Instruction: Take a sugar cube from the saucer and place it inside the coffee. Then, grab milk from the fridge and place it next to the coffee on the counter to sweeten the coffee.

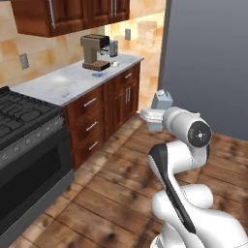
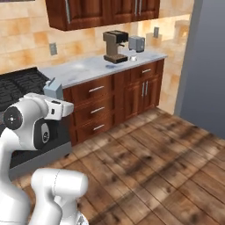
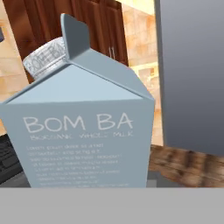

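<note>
Milk [image 3: 85, 131] is out of the fridge [image 1: 208, 63] and up in the air at the end of the arm, over the wood floor [image 2: 149, 162], well apart from the counter [image 1: 72, 80]. Fridge door reads as shut – flat grey panel, no shelves showing.

Gripper [image 1: 156, 115]: fingertips hidden behind the carton in every view, so can't confirm the grip directly. Carton sits right at the hand w/ nothing under it, so my call is it's clamped on the milk.

Progress, judged from how things lie:
- Sugar cube step – can't verify. Coffee [image 1: 115, 63] is a tiny white blob near the counter's far right corner, just beside the coffee machine [image 1: 94, 52]; too small to see inside.
- Saucer [image 1: 98, 74] – faint blue patch toward the counter's front edge, in front of the machine. No cube discernible.
- Milk fetch – looks done.
- Left: carry the carton over to the far right end and set it down next to the cup – base prob needs to drive closer first.

Writing: carton front says "BOM BA" in big pale letters. Line under it looks like "...WHOLE MILK", first word blurred. Small print below unreadable. Round cap has a text band, also illegible.
</note>
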Available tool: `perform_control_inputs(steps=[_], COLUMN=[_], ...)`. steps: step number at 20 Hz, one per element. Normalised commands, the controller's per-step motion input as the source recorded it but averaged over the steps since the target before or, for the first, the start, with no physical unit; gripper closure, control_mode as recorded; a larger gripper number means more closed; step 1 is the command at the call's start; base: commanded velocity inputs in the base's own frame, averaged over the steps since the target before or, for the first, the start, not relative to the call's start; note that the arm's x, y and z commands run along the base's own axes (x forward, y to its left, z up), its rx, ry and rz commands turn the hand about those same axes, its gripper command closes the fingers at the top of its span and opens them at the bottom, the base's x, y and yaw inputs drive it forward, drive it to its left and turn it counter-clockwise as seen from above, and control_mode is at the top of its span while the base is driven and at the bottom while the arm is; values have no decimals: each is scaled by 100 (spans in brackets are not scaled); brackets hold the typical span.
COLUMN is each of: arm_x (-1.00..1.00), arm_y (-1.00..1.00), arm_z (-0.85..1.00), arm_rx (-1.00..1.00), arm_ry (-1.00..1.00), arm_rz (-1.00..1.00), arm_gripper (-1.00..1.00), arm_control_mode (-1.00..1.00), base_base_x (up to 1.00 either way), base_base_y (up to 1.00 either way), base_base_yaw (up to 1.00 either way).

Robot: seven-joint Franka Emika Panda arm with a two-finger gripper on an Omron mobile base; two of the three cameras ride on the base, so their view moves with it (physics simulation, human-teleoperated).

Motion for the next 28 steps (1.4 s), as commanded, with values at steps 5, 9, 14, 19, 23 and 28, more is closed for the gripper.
perform_control_inputs(steps=[5, 9, 14, 19, 23, 28], arm_x=[0, 0, 0, 0, 0, 0], arm_y=[0, 0, 0, 0, 0, 0], arm_z=[0, 0, 0, 0, 0, 0], arm_rx=[0, 0, 0, 0, 0, 0], arm_ry=[0, 0, 0, 0, 0, 0], arm_rz=[0, 0, 0, 0, 0, 0], arm_gripper=[100, 100, 100, 100, 100, 100], arm_control_mode=[100, 100, 100, 100, 100, 100], base_base_x=[100, 100, 100, 100, 100, 100], base_base_y=[-97, -90, -85, -71, -50, -29], base_base_yaw=[0, 1, 4, 11, 23, 34])
